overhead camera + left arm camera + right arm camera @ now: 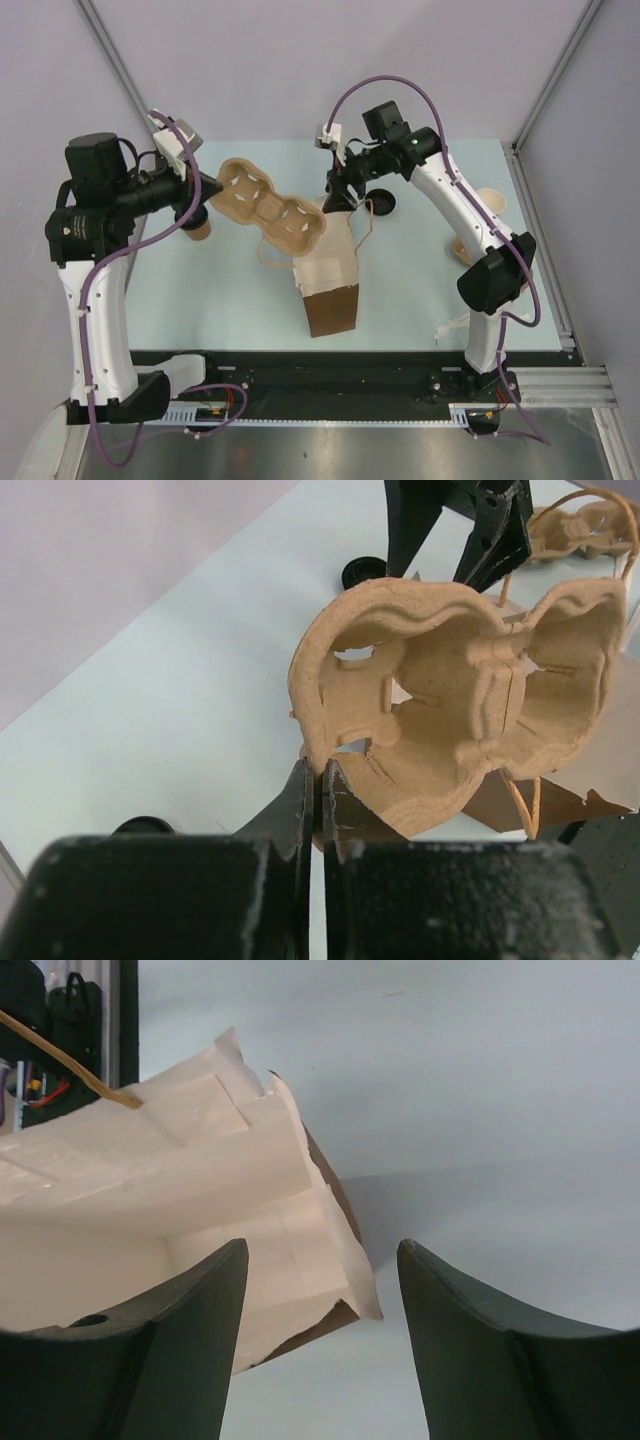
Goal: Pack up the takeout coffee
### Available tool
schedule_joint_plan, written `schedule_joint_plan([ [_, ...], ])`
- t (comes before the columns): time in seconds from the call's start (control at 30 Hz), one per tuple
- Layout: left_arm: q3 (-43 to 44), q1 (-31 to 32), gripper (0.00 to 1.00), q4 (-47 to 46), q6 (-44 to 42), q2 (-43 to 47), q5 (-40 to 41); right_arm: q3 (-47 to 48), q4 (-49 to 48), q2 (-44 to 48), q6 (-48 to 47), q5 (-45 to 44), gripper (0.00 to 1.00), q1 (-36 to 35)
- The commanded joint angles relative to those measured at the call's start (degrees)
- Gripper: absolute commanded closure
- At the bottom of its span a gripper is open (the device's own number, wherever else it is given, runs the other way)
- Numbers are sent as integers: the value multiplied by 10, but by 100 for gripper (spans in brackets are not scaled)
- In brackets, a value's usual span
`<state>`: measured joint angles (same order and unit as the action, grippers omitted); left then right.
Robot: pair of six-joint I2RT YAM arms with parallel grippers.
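Observation:
My left gripper (213, 190) is shut on the rim of the brown pulp carrier tray (265, 207) and holds it tilted above the table; the pinch is clear in the left wrist view (320, 780). A small tan cup (200, 229) stands just under that gripper, mostly hidden. The brown paper bag (327, 275) stands upright with its mouth open upward. My right gripper (338, 196) is open at the bag's mouth; the bag's pale inside (200, 1200) fills the left of the right wrist view, with a corner of the mouth between the fingers (320, 1290).
A loose black lid (380, 205) lies beyond the bag, also in the left wrist view (362, 572). Tan paper items (490, 201) sit at the right edge, partly behind the right arm. Metal frame rails border the table's right side.

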<state>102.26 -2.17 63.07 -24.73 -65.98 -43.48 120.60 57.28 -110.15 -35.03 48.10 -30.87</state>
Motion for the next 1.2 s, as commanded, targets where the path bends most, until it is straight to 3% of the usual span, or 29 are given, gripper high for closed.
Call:
schedule_joint_plan([
  [0.0,41,-5,100,10,-33,-14,7,7,8,-9,-37,-36,36,-7],
  [0.13,47,-5,100,0,-44,-22,5,9,-3,-9,-21,-47,54,-7],
  [0.17,51,-5,100,-7,-44,-29,4,10,-7,-9,-16,-50,61,-6],
  [0.2,66,-5,100,-11,-46,-32,4,12,-17,-8,-2,-56,80,-7],
  [0.3,113,-2,100,-23,-45,-58,5,22,-41,2,22,-74,99,-8],
  [0.53,185,6,100,-88,-15,-95,-13,16,-93,57,93,-120,100,-7],
  [0.6,213,44,100,-86,-36,-103,13,11,-98,73,101,-142,100,-9],
  [0.73,220,167,100,-77,-123,-104,150,3,-106,89,117,-180,100,-13],
  [0.8,221,194,100,-77,-151,-105,175,3,-102,94,119,-197,100,-13],
  [0.9,224,275,100,-66,-218,-104,276,-1,-99,103,117,-213,100,-14],
  [1.17,125,445,100,-105,-355,-62,496,3,-88,102,123,-215,100,-16],
])
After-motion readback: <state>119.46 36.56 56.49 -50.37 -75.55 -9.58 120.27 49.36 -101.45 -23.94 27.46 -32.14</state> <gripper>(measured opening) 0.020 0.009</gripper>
